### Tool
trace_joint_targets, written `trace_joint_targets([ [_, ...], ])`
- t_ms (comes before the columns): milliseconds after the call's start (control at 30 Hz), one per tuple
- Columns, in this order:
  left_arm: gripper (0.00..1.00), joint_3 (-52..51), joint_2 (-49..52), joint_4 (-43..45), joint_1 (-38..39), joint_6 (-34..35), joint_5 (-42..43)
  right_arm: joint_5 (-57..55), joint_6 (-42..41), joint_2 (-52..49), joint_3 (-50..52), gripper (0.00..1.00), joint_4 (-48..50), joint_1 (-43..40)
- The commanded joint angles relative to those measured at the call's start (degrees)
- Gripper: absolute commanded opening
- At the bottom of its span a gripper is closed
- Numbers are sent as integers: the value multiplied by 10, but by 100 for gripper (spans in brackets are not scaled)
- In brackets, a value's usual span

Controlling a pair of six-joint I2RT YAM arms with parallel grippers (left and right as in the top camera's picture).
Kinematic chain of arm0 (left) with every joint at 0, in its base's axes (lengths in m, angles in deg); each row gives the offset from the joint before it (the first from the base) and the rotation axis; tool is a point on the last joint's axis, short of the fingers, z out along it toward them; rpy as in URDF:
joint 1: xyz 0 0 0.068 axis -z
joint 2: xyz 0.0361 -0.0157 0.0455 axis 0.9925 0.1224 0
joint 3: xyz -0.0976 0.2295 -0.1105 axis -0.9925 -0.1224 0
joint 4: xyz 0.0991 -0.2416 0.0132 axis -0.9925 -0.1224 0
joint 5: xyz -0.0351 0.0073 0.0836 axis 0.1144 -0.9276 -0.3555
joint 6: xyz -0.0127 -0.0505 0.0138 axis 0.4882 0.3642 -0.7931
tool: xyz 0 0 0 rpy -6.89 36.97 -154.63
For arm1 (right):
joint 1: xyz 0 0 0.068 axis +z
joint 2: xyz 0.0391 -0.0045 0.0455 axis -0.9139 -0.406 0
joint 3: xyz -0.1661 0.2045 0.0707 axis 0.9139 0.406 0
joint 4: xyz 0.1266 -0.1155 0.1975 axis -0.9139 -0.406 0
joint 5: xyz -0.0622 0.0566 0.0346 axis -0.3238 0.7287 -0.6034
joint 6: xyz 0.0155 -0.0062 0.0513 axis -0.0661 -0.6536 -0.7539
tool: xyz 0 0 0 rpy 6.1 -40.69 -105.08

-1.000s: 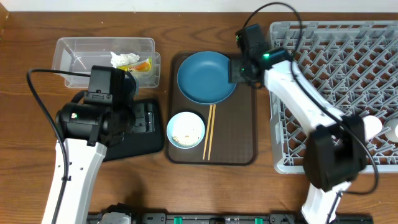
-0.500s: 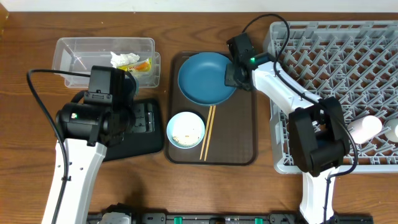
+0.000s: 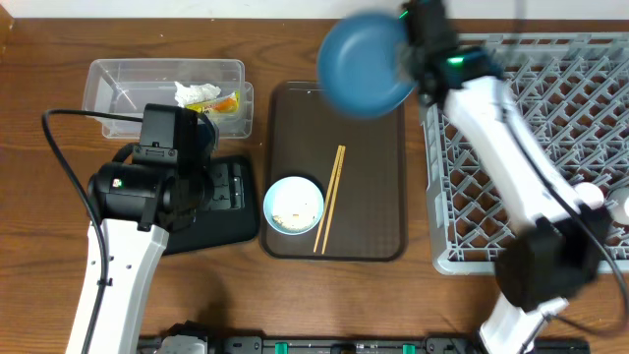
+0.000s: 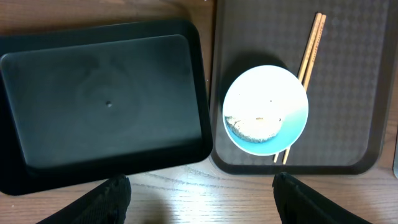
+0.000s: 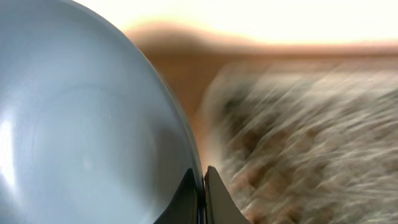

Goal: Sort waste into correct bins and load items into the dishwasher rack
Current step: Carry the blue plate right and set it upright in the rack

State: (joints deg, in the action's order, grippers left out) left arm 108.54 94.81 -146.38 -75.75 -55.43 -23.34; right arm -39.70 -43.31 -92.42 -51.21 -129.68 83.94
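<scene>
Wood-grain worktop (image 3: 39, 246) under everything. Up at the far side, right end effector (image 5: 202, 193) clamped together on rim of blue plate (image 3: 366, 64). Plate in the air and blurred, hollow face up toward overhead camera, spreading out to the left of that end effector, over far edge of brown serving tray (image 3: 378, 226). Just right of and below same end effector, dishwasher rack (image 3: 550, 118).

Lower down, left end effector (image 4: 202, 208) spread apart, gripping nothing, hanging above black tray. To the right of it, light-blue bowl (image 4: 265, 111) with pale crumbs (image 4: 252, 127) inside. Alongside bowl's right rim and partly hidden by it, chopsticks (image 4: 313, 43), long axis running away from left end effector, far tips leaning slightly right toward rack. Past black tray, clear tub (image 3: 128, 84) holding tissue (image 3: 197, 93) and wrapper (image 3: 228, 103).
</scene>
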Motion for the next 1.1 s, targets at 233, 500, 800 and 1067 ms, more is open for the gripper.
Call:
trace_joint_targets([
  [233,77,0,-1,-2,-2,5,-5,-328,267,94,-23,1,137,-134],
  [500,76,0,-1,-4,-2,6,-5,-492,319,42,-23,1,203,-238],
  [800,77,0,-1,-3,-3,6,-5,-496,428,-40,-23,1,301,-331],
  [1067,77,0,-1,-3,-2,6,-5,-454,531,-96,-23,1,373,-368],
])
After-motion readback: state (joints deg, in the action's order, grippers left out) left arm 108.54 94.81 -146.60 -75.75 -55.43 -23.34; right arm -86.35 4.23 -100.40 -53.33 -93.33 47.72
